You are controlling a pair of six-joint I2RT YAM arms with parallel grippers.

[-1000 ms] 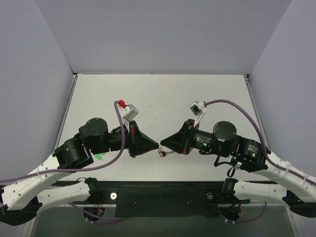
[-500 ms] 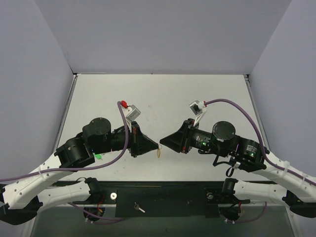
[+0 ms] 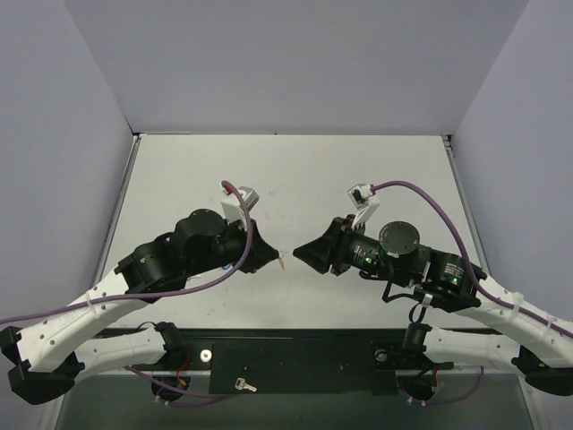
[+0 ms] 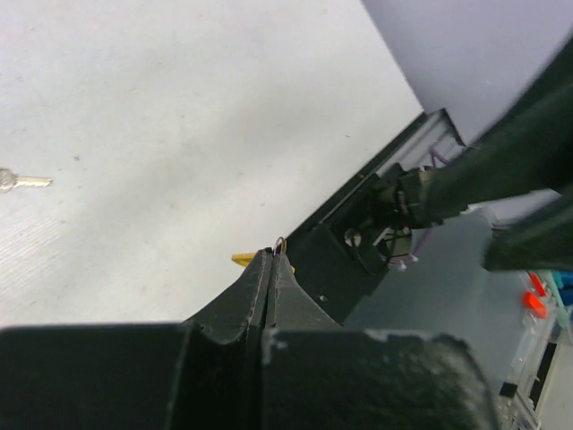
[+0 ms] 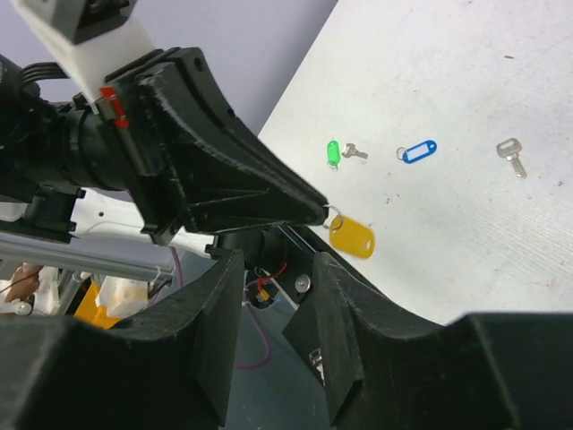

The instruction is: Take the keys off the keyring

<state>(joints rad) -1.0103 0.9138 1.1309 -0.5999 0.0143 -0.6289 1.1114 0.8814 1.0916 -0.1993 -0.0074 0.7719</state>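
My left gripper is shut on the thin metal ring of the yellow-orange key tag, which hangs from its tip above the table's near edge. The tag also shows in the left wrist view and, small, in the top view. No key is on the ring. A tiny silver key lies on the black base bar below the table edge. My right gripper is open and empty, its tips a short way right of the tag. Its fingers stand apart beside the tag.
On the table beyond the tag lie a green tag beside a silver key, a blue tag and a loose silver key. The loose key also shows in the left wrist view. The black base bar runs along the near edge.
The key that hung between the gripper tips has dropped onto the black base bar and slid left. The left arm has turned and lowered the yellow tag. The right gripper stays close by.
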